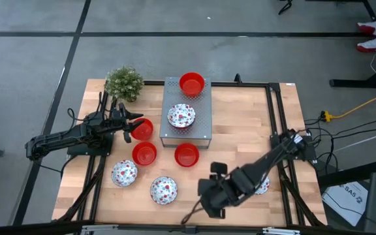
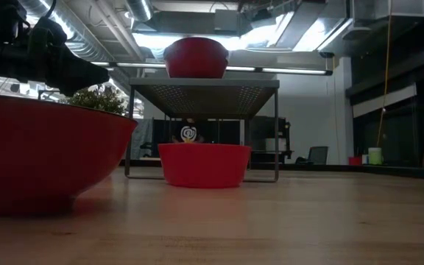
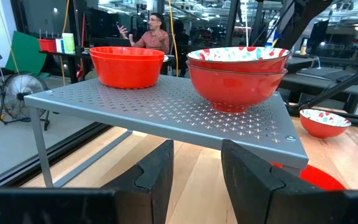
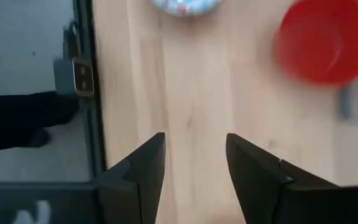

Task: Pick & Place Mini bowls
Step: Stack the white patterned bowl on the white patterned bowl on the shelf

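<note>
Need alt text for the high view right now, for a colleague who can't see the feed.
Top-down view of a wooden table: a grey perforated stand carries a stack of two red bowls and a stack of two bowls with a speckled one on top, with more bowls on the wood in front. The left gripper is open beside a red bowl; the right gripper hovers open, empty, near the front edge.

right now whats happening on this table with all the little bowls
A two-armed robot is sorting mini bowls. Neither gripper holds anything. The left gripper is open beside a red bowl next to the grey metal shelf, which carries a stack of two red bowls and a stack of two bowls with a speckled one on top. The right gripper hovers open over the table's front edge.
</note>
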### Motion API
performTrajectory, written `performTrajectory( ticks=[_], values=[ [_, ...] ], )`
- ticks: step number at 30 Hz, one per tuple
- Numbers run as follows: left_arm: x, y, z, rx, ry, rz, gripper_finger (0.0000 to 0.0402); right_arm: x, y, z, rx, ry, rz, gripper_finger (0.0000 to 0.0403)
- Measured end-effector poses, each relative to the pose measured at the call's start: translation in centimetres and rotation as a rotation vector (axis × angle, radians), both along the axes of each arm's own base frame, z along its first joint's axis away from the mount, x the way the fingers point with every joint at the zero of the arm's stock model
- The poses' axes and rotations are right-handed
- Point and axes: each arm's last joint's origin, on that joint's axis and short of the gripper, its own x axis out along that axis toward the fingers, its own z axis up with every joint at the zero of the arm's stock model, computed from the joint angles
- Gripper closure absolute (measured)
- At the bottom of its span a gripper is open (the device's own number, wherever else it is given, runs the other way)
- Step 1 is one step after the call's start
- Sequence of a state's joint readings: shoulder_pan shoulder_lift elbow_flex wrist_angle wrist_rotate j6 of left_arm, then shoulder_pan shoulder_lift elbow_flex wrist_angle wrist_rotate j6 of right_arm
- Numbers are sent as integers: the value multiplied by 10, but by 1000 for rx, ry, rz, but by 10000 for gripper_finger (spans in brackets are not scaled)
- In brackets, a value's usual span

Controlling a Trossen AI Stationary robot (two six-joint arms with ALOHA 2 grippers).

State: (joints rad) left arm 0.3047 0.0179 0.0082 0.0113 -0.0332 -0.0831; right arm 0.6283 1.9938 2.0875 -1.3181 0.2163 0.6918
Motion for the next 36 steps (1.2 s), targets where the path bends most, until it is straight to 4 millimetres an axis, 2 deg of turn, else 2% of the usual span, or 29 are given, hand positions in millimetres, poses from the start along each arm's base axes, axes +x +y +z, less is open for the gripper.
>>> performTrajectory(
  ticks=[8,19,27,36],
  values=[
    [0,0,0,0,0,0,272,-24,20,-42,40,218,-118,233],
    [0,0,0,0,0,0,272,-63,23,-87,-156,413,-338,233],
    [0,0,0,0,0,0,272,-77,18,-118,-243,467,-439,233],
    [0,0,0,0,0,0,272,-81,15,-136,-233,497,-453,233]
  ],
)
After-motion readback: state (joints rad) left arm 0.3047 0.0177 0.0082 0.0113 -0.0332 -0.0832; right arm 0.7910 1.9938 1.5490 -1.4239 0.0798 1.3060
